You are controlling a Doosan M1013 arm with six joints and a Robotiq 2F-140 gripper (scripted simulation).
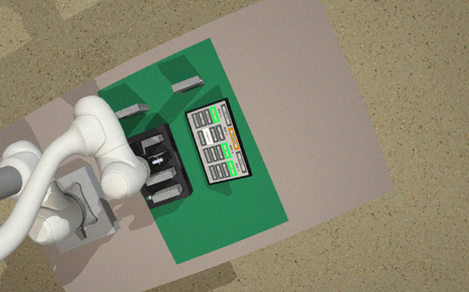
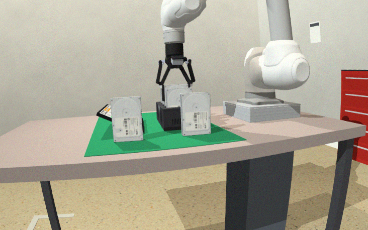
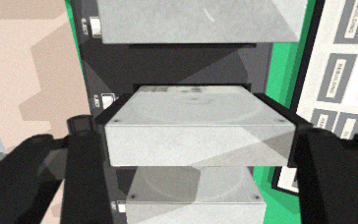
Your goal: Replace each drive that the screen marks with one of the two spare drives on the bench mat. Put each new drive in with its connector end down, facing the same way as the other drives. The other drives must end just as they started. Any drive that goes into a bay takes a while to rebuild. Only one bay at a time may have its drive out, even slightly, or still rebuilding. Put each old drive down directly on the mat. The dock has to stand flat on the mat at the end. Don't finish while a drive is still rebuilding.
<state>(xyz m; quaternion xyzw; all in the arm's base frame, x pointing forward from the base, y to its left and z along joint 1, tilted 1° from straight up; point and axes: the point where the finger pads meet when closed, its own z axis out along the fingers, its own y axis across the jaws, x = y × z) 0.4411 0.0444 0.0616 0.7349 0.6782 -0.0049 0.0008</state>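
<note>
My gripper [image 2: 176, 91] [image 3: 192, 107] is shut on a drive [image 3: 199, 144] [image 2: 177, 86]. It holds the drive upright at the dock's [image 1: 184, 174] [image 2: 172, 119] [image 3: 194, 64] second bay, top higher than its neighbours; its lower end is at or in the slot, depth hidden. A drive [image 1: 152, 140] [image 3: 197, 22] stands in the first bay, another [image 1: 161, 176] [image 3: 197, 211] in the third, another [image 1: 166, 193] in the fourth. The screen [image 1: 218, 139] [image 2: 107, 109] [image 3: 335, 81] shows green cells for bays 1, 3, 4, a white cell for bay 2, and an orange box.
Two drives stand upright on the green mat [image 1: 228, 226] [image 2: 152, 146]: one [image 1: 130, 111] [image 2: 195, 113] nearer the robot base, the other [image 1: 187, 84] [image 2: 126, 119] on the screen side. Both are beyond the dock's first-bay end. The screen stands close beside the dock.
</note>
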